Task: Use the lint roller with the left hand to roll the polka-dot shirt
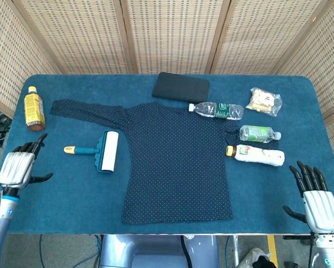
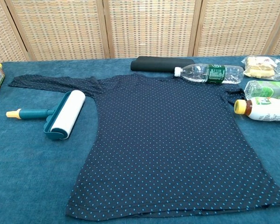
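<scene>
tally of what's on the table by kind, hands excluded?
Bottles: 4, namely amber bottle, clear water bottle, green-label bottle, white bottle
Clothing: 2, polka-dot shirt and folded black cloth
Lint roller: 1
Snack bag: 1
Total: 8

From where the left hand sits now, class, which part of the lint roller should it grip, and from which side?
Grip the teal handle, near its yellow tip, on the lint roller. The handle points left, toward the left hand, and lies flat and bare on the table, so coming in from the left and above looks best. The white roll at the other end lies beside the shirt, apart from it.
</scene>
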Action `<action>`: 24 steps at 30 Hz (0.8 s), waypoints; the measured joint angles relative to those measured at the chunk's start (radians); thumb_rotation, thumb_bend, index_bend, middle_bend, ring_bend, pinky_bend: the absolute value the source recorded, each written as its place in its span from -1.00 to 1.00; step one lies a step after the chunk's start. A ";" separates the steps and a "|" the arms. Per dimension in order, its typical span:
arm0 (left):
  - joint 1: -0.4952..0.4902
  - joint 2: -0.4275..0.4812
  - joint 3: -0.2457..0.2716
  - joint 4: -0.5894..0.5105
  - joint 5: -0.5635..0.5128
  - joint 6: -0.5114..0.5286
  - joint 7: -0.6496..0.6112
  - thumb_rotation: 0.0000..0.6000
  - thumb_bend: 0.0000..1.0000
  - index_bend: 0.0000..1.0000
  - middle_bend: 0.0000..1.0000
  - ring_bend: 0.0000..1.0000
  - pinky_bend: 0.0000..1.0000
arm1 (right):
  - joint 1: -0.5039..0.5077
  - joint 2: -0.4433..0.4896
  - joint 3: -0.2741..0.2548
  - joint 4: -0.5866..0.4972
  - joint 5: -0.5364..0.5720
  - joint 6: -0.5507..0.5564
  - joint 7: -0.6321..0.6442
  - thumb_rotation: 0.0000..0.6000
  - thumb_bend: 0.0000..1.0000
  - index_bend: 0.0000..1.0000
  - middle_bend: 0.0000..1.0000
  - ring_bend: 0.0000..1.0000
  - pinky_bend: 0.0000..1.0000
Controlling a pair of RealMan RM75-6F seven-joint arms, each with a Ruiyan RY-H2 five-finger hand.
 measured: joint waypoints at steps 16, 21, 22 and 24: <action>-0.234 -0.100 -0.037 0.250 -0.192 -0.346 0.047 1.00 -0.39 -0.22 0.59 0.29 0.25 | 0.004 -0.006 0.013 0.025 0.026 -0.008 0.017 1.00 -0.84 -0.99 -1.00 -1.00 -1.00; -0.284 -0.144 -0.029 0.304 -0.244 -0.395 0.106 1.00 -0.39 -0.18 0.59 0.29 0.25 | 0.006 -0.011 0.016 0.033 0.034 -0.014 0.016 1.00 -0.84 -0.99 -1.00 -1.00 -1.00; -0.292 -0.153 -0.027 0.313 -0.252 -0.401 0.115 1.00 -0.39 -0.18 0.59 0.29 0.25 | 0.006 -0.012 0.016 0.034 0.036 -0.015 0.015 1.00 -0.84 -0.99 -1.00 -1.00 -1.00; -0.309 -0.174 -0.022 0.335 -0.268 -0.412 0.133 1.00 -0.39 -0.19 0.59 0.29 0.25 | 0.007 -0.013 0.018 0.038 0.041 -0.017 0.015 1.00 -0.84 -0.99 -1.00 -1.00 -1.00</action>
